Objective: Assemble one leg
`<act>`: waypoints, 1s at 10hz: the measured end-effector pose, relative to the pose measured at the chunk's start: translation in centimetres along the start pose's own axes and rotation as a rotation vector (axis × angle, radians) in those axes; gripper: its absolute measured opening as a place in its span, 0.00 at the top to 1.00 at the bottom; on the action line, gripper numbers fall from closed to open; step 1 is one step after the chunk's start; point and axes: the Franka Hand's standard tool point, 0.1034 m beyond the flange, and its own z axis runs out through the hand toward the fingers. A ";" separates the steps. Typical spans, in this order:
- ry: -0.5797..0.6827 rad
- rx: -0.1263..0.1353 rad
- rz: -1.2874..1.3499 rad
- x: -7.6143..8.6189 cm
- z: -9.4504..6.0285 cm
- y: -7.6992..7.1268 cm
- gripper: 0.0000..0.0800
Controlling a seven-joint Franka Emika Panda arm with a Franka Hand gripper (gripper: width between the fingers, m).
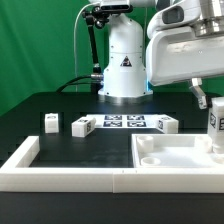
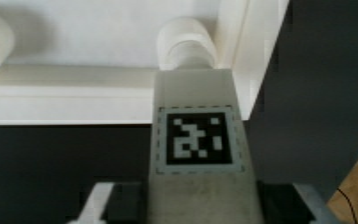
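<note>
Leg [image 2: 197,130] is riding in my gripper [image 2: 194,198], which is clamping it on both flanks at the end away from the panel [image 1: 175,165]. It is hanging over the panel's near corner on the exterior view's right, with its free tip aiming at the curved socket [image 2: 194,45] there. I cannot tell whether it is touching yet.

I am judging it to be light, stiff, smooth plastic. It is not going to bend, but it may be twisting or slipping in a loose grip, so I am taking it across the flat sides and leaving the tip free.

Going from the exterior view's left, two loose legs [image 1: 50,122] [image 1: 83,125] are lying on the desk [image 1: 60,105], well to the left of the panel. The marker board [image 1: 125,123] is lying beyond the panel's far left corner, and a third loose leg [image 1: 165,124] is sitting just beyond the panel's far edge.

The panel's near-left socket [image 1: 150,150] is holding nothing, and the one under my leg is looking unfilled too.
</note>
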 end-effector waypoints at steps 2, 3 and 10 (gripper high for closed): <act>0.000 -0.001 0.003 -0.3 0.6 0.2 0.64; 0.005 -0.002 0.006 -0.5 1.2 0.2 0.64; 0.026 -0.004 0.002 -1.3 2.3 -0.2 0.64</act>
